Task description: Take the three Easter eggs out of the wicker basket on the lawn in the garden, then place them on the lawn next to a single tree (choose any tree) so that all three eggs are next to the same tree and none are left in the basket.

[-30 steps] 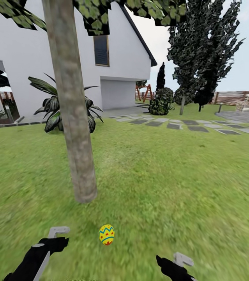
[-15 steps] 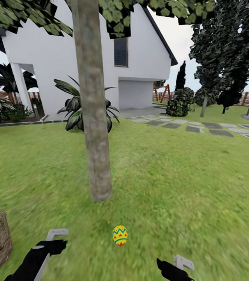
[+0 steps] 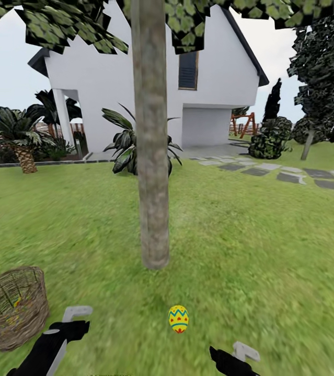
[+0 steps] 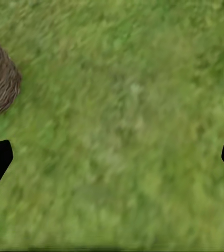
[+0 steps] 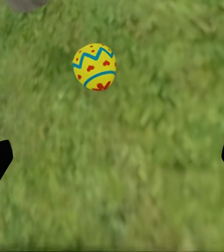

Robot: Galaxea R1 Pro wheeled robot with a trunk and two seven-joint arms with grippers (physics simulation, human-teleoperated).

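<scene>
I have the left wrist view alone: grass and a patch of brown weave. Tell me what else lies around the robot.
Observer: The head view shows one yellow Easter egg with blue zigzags and red marks on the green lawn, just short of the thick grey-brown tree trunk.
Operator: Report that brown weave.
Observer: It is the tan wicker basket, standing upright beside the left gripper.
Operator: Report the right gripper.
Observer: The right gripper is open over grass, holding nothing.

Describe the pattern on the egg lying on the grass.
The small yellow painted egg has blue zigzag bands and red heart-like marks, clearest in the right wrist view.
</scene>
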